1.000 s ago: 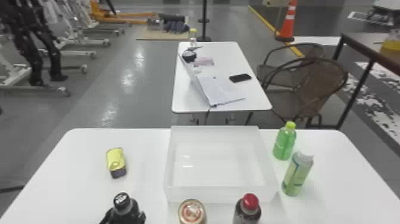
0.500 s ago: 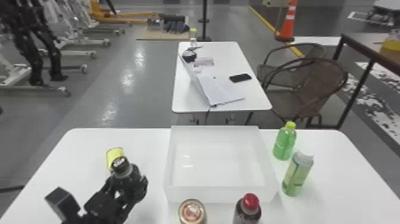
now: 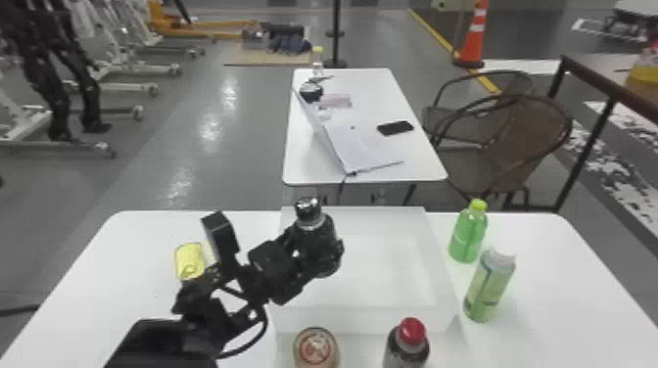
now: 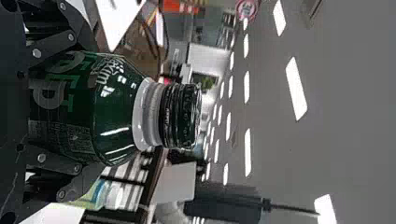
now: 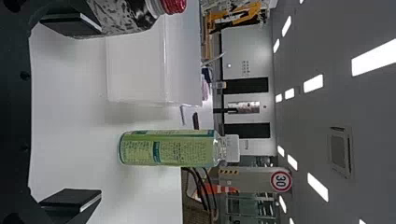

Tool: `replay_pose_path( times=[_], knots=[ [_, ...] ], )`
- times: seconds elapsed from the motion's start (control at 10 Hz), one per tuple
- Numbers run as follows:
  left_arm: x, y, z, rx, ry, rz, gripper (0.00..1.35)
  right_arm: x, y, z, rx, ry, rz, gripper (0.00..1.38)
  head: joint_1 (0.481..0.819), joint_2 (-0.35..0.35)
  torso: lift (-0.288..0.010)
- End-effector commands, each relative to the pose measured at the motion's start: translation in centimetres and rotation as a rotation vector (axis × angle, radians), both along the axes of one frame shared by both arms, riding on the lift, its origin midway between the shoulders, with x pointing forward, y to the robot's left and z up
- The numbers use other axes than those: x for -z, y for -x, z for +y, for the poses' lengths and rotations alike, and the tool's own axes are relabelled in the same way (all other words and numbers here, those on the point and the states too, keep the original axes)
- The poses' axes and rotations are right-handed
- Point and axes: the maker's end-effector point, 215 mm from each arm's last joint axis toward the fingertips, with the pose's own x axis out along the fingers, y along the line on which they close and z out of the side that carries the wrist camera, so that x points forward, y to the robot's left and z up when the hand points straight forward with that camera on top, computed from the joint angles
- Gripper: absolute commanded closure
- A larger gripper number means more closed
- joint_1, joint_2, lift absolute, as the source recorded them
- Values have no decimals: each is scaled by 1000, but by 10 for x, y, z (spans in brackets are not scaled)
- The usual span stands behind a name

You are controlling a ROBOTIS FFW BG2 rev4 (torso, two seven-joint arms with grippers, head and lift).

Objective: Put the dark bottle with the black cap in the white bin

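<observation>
Left jaws clasping dark bottle (image 3: 316, 232), white bin (image 3: 377, 320) behind in head view, right jaws wide-open, empty

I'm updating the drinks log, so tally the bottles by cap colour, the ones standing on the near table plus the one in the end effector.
Black-capped bottle, held in the left end effector: 1
Red-capped bottle: 1
White-capped bottle: 1
Yellow-green-capped bottle: 1
Total: 4

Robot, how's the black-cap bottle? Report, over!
Left tool gripping dark bottle, seemingly above left part of white bin. Right tool open, empty. Nothing visibly in the way.
</observation>
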Motion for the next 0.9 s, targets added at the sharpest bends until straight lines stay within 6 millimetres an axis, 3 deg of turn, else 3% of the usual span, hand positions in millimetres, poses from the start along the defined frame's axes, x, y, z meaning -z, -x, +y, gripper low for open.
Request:
replay_pose_path(
  times=[0.0, 0.1, 0.2, 0.3, 0.4, 0.5, 0.8],
  knots=[
    [37, -8, -48, 96, -46, 38, 923, 1, 0, -1, 2, -2, 1, 71, 549, 0, -100],
    [53, -10, -63, 123, -88, 42, 923, 1, -1, -1, 3, -6, -4, 71, 549, 0, -100],
    [61, -14, -63, 121, -134, 32, 921, 1, -1, -1, 3, -6, -5, 70, 549, 0, -100],
    [56, -22, -55, 88, -149, -1, 676, 0, -1, -2, 6, -9, -6, 70, 549, 0, -100],
    [52, -27, -47, 66, -145, -12, 295, 0, -1, -2, 7, -10, -6, 71, 549, 0, -100],
    [50, -30, -43, 53, -142, -20, 76, 0, -1, -2, 7, -10, -8, 70, 549, 0, -100],
    [30, -28, -36, 31, -118, -48, 151, -1, -1, -3, 4, -7, -9, 70, 549, 0, -100]
  ],
)
